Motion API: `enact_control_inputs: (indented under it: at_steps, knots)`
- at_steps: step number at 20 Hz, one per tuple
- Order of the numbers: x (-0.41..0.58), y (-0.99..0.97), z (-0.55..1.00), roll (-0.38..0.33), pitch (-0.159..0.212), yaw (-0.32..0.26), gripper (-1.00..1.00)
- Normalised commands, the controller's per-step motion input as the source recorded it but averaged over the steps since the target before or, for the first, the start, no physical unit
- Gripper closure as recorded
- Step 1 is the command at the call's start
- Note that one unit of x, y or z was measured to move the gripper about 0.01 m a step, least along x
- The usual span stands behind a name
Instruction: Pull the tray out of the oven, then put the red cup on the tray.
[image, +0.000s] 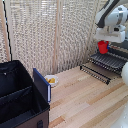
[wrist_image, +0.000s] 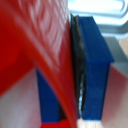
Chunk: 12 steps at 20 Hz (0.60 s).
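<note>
The red cup (image: 102, 47) is held in my gripper (image: 103, 42) at the exterior view's upper right. It hangs upright just over the left end of the tray (image: 111, 60), a dark barred rack pulled out above the lowered door (image: 95, 72). Whether the cup touches the bars cannot be told. Only a dark sliver of the oven (image: 123, 48) shows at the right edge. In the wrist view the red cup (wrist_image: 35, 45) fills most of the picture, and a blue finger (wrist_image: 95, 60) with a black pad presses on its wall.
A big black fabric case (image: 17, 95) with a blue flap (image: 42, 85) stands at the exterior view's lower left. A small white bowl with yellow bits (image: 51, 79) sits beside it. A woven screen (image: 50, 30) closes off the back. A white rounded object (image: 125, 74) is at the right edge.
</note>
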Motion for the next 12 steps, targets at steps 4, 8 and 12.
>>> enact_control_inputs:
  at_steps: [4,8,12]
  knots:
    - [-0.028,-0.18,-0.20,0.008,0.061,-0.048,1.00]
    - [0.000,-0.07,-0.09,0.000,0.055,0.000,1.00]
    - [0.000,-0.01,0.00,0.000,-0.007,-0.003,-1.00]
